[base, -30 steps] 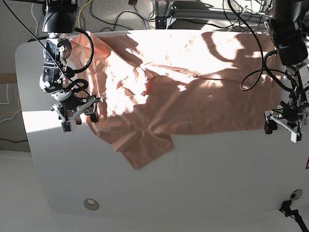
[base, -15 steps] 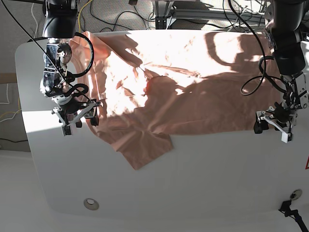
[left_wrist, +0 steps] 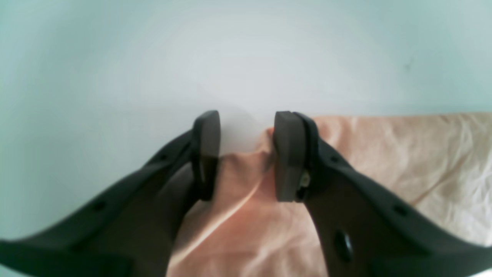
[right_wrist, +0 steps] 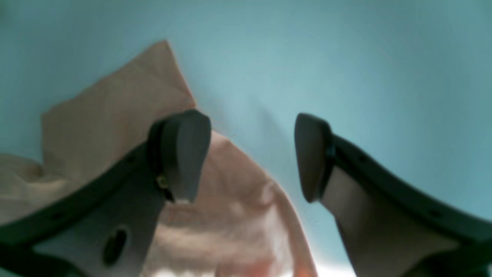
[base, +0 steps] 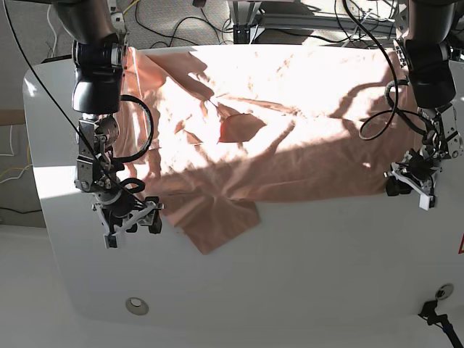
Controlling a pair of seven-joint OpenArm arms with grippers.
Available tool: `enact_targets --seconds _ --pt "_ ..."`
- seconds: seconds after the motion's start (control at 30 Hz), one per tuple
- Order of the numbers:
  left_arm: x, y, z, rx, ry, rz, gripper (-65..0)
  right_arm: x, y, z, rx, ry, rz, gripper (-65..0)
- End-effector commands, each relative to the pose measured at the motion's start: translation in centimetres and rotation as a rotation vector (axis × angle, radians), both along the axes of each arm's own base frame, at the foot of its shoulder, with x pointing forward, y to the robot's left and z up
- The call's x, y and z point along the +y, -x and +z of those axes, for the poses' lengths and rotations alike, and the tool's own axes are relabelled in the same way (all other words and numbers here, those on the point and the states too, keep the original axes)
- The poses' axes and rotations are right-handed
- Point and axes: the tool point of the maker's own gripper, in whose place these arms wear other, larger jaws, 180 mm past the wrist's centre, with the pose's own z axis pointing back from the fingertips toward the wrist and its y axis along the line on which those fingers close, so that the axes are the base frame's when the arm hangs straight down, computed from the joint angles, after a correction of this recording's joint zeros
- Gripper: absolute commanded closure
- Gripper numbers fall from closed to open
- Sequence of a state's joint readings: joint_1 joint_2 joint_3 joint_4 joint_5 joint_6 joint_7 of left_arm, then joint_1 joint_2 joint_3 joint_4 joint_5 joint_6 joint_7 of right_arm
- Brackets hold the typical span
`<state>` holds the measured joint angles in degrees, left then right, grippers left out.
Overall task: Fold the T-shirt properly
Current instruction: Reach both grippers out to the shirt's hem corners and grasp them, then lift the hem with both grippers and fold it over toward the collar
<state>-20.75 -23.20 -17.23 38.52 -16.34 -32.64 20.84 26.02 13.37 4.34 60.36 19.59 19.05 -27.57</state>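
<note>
The left tool (left_wrist: pixel 246 157), its pads partly closed, straddles a raised corner of the thin, wrinkled salmon-pink T-shirt (base: pixel 290 138); a firm pinch cannot be told. The right tool (right_wrist: pixel 253 154) stands spread over the sleeve edge. The shirt lies spread across the white bench (base: pixel 304 268).

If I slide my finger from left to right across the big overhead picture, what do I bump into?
Right gripper → T-shirt → left gripper, all on the white table.
</note>
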Motion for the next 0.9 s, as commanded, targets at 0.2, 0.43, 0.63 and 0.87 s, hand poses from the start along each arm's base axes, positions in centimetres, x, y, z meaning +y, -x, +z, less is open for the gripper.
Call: enact_targets --seconds 0.2,0.43,0.63,0.87 --pt "0.4 0.8 1.0 -0.004 -0.081 -0.046 -21.1 3.3 -4.7 -0.4 -0.039 -0.046 0.018 -37.5" --pt "0.5 1.4 0.5 0.010 -0.084 -0.048 -20.9 3.7 -3.6 -3.2 0.013 -0.071 0.006 -37.5" --pt "0.6 1.4 0.6 0.010 -0.085 -0.047 -20.9 5.5 -1.4 -6.0 0.068 -0.094 0.023 -37.3" --pt "0.6 1.4 0.6 0.010 -0.085 -0.047 -20.9 8.5 0.6 -7.3 0.078 -0.073 0.102 -37.2"
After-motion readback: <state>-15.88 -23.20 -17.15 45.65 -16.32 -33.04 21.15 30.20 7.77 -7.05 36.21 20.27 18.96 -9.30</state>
